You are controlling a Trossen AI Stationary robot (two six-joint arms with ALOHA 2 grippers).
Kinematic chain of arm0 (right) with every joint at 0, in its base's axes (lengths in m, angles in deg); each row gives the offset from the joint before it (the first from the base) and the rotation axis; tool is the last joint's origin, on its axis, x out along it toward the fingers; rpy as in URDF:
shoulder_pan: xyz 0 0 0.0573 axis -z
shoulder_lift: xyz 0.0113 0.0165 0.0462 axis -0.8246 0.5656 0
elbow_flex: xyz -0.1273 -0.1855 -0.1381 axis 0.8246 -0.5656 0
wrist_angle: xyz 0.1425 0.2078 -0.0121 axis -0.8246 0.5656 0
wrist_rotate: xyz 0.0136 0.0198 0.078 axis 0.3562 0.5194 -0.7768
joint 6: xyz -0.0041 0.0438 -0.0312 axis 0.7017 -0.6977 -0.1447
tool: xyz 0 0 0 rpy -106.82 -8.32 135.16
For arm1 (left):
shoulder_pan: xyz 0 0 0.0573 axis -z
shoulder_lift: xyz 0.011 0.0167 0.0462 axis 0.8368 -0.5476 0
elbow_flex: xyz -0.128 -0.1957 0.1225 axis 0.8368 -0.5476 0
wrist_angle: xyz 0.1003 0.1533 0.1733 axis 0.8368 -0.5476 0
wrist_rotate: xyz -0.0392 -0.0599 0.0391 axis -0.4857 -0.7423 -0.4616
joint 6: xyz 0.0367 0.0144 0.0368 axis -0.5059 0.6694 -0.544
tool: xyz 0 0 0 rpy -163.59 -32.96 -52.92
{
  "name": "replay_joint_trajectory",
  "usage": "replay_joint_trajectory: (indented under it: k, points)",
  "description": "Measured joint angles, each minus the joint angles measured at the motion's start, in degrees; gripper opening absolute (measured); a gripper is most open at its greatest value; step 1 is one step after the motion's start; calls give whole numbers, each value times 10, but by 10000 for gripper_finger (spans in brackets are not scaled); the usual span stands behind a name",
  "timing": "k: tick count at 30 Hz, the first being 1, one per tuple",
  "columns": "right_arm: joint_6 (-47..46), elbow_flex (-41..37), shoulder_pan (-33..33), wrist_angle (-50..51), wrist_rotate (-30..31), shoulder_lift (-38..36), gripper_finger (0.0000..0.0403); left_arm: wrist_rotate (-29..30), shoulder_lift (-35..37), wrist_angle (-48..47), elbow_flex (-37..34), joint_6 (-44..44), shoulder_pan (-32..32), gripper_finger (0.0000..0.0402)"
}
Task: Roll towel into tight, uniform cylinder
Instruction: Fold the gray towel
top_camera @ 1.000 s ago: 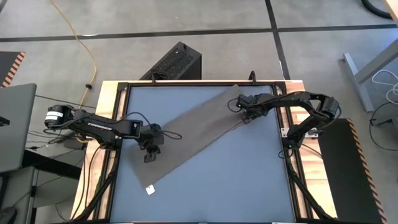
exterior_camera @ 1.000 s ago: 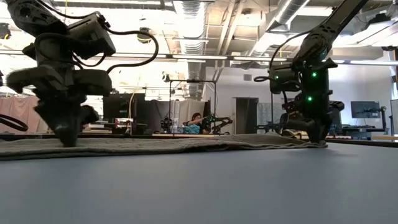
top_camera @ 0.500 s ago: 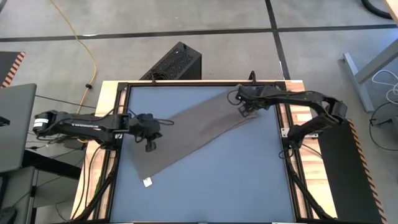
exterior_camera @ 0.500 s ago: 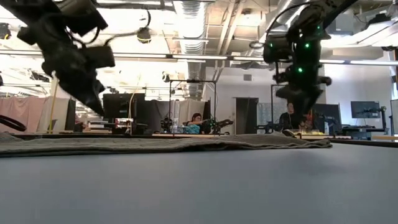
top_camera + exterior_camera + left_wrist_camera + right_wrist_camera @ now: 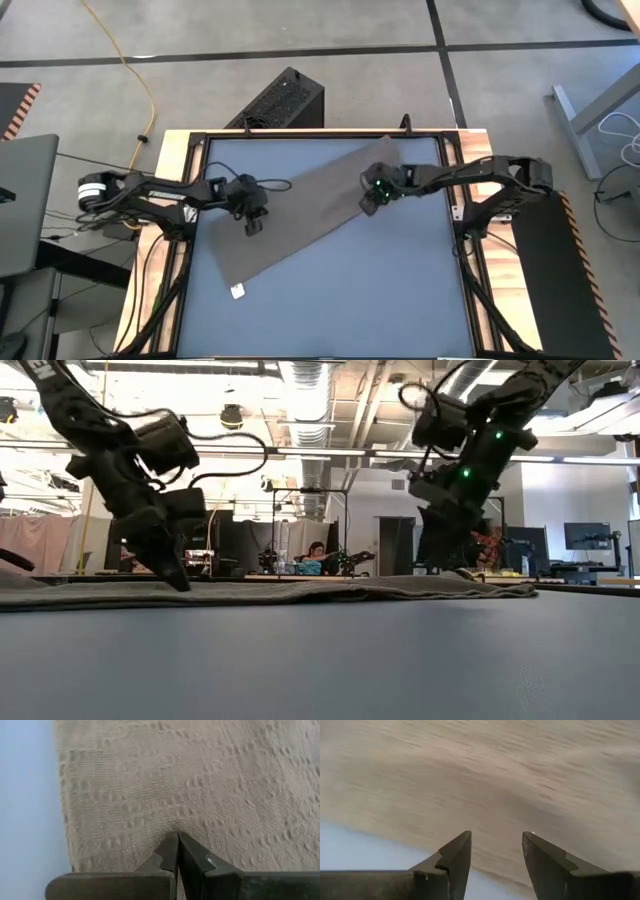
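The taupe towel (image 5: 310, 205) lies flat and slantwise on the blue-grey tabletop (image 5: 390, 290). It runs from its tagged near-left corner (image 5: 238, 291) to the far right. My left gripper (image 5: 253, 226) is shut, its tips down on the towel's left part (image 5: 176, 836). My right gripper (image 5: 368, 205) is open and hangs a little above the towel's near-right long edge (image 5: 495, 837), touching nothing. In the low view the towel (image 5: 300, 592) is a low flat band. My left gripper presses its shut fingertips (image 5: 170, 845) on the towel's top face (image 5: 175, 822), close to the towel's left edge (image 5: 62, 810). The fingers slant down from the table's left side. The cloth lies flat on the table under them.
Black rails and a wooden border (image 5: 180, 150) frame the tabletop. A black box (image 5: 285, 100) stands on the floor beyond the far edge. Bare tabletop stretches across the near right. In the low view a person (image 5: 316, 552) sits far back in the room.
My left gripper rose off the towel, went toward the far and right edges, and came down on it again. My right gripper lifted from the towel's far-right end and swung toward the near left along its edge. The towel's tagged end slid slightly toward the far edge.
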Motion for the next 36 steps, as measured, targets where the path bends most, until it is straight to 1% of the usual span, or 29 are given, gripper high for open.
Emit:
replay_joint_trajectory:
  k: [3,5,6,10,12,16,19,21,22,24,26,27,30,32,34,36]
  points:
    - [-7,0,-38,-39,31,17,202,2,-17,16,0,-14,-24,0]
    - [-12,0,-48,-57,41,36,202,7,-20,25,0,-21,-38,0]
    - [-18,0,-50,-62,43,46,202,21,-21,25,0,-24,-45,0]
    - [-27,0,-52,-63,48,96,202,108,-18,15,7,-23,-62,0]
    - [-31,2,-51,-68,56,121,202,136,-17,15,11,-23,-63,0]
    - [-39,3,-52,-72,73,159,202,170,-7,12,17,-27,-64,0]
    - [-42,3,-59,-62,54,161,202,206,4,8,22,-28,-64,0]
    - [-42,3,-67,-52,42,146,202,217,12,11,23,-29,-65,0]
    - [-42,3,-72,-45,42,136,202,215,16,9,23,-30,-65,0]
    - [-43,1,-81,-33,32,108,202,193,26,13,23,-31,-65,0]
    - [-45,-3,-83,-13,5,73,202,157,36,21,23,-39,-65,0]
    - [-44,-3,-83,-15,5,54,202,134,39,25,23,-40,-65,0]
    - [-33,0,-76,-9,18,-1,202,46,41,35,23,-26,-59,0]
    - [-29,0,-67,-8,31,-16,202,-8,35,42,22,-2,-46,0]
    - [-27,0,-54,-2,41,-21,202,-47,24,70,12,22,-21,0]
    - [-27,0,-39,0,66,-13,202,-66,11,108,0,43,12,0]
